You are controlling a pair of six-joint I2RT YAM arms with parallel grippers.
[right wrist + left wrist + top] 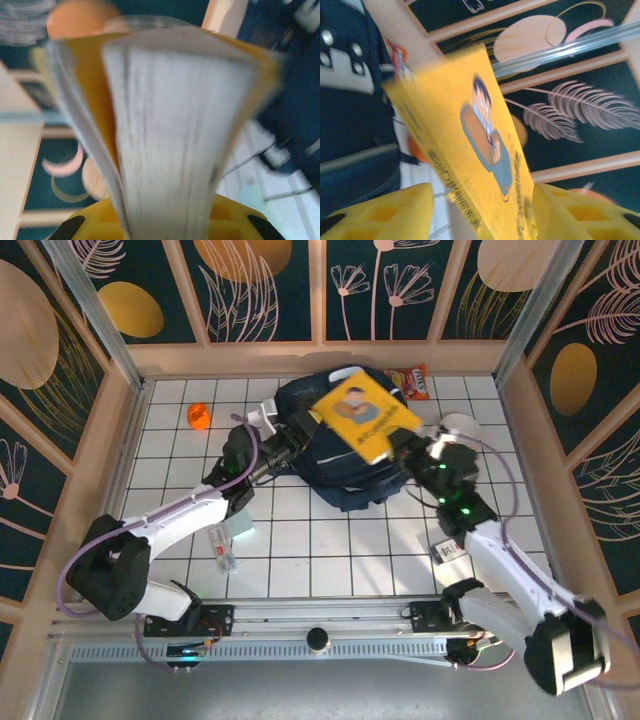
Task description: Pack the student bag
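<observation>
The navy student bag (335, 480) lies in the middle of the white grid table. Above it hangs a yellow book (365, 412) with a cartoon figure on its cover, tilted. My right gripper (405, 450) is shut on the book's near right edge; in the right wrist view the white pages (175, 125) fan out from between the jaws (165, 227), with the bag (295, 90) at the right. My left gripper (300, 445) is at the book's left side. In the left wrist view the book (465, 125) runs between its open fingers (482, 215), with a gap beside the left finger (380, 215). The bag (350, 125) is on the left.
An orange ball (198, 416) sits at the back left and a snack packet (410, 382) behind the bag. A small tube (225, 548) and a teal item (240, 525) lie near the left arm. A card (450, 550) lies under the right arm. Wooden walls surround the table.
</observation>
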